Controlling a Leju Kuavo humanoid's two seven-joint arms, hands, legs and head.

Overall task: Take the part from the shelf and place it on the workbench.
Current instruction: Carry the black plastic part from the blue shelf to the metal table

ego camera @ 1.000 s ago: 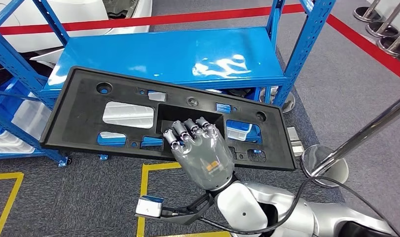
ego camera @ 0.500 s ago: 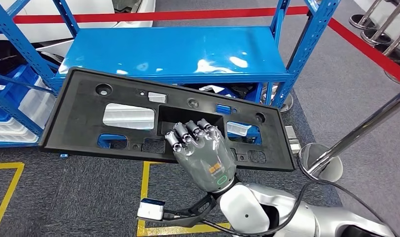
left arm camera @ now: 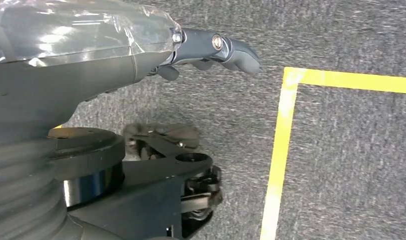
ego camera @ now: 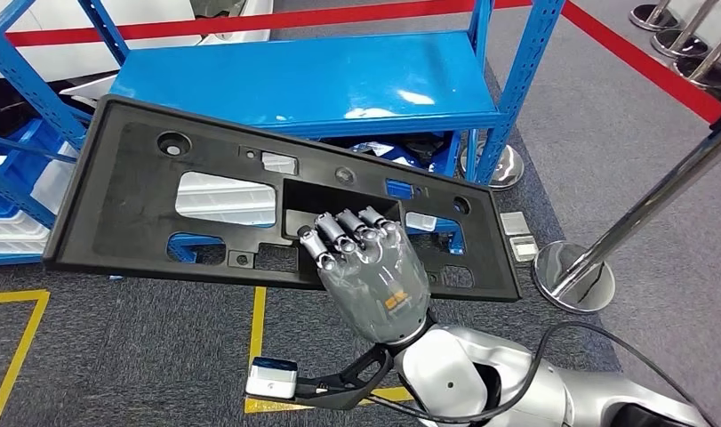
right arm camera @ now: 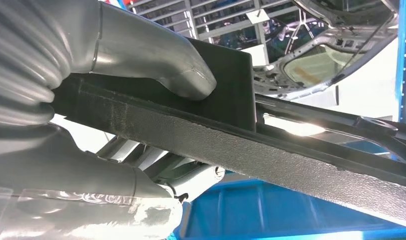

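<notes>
A long black plastic panel (ego camera: 143,213) with several cut-outs hangs tilted in front of the blue shelf rack (ego camera: 312,80), clear of the shelf board. My right hand (ego camera: 370,267) grips its near edge at the middle, fingers hooked over the rim of the central recess. In the right wrist view the thumb (right arm camera: 155,55) presses on one face of the panel (right arm camera: 291,155) and the fingers close on the other. My left hand (left arm camera: 211,47) hangs beside my body over grey carpet, fingers open and holding nothing.
Blue uprights (ego camera: 516,80) frame the rack; white and blue bins (ego camera: 10,231) sit low on its left. A chrome stanchion (ego camera: 574,276) stands right of the panel. Yellow floor tape (ego camera: 254,338) marks the carpet, and a red barrier belt is strung above it.
The whole picture has shifted, so the camera moved. The panel stays in my right hand and its left end has swung out further left in the picture.
</notes>
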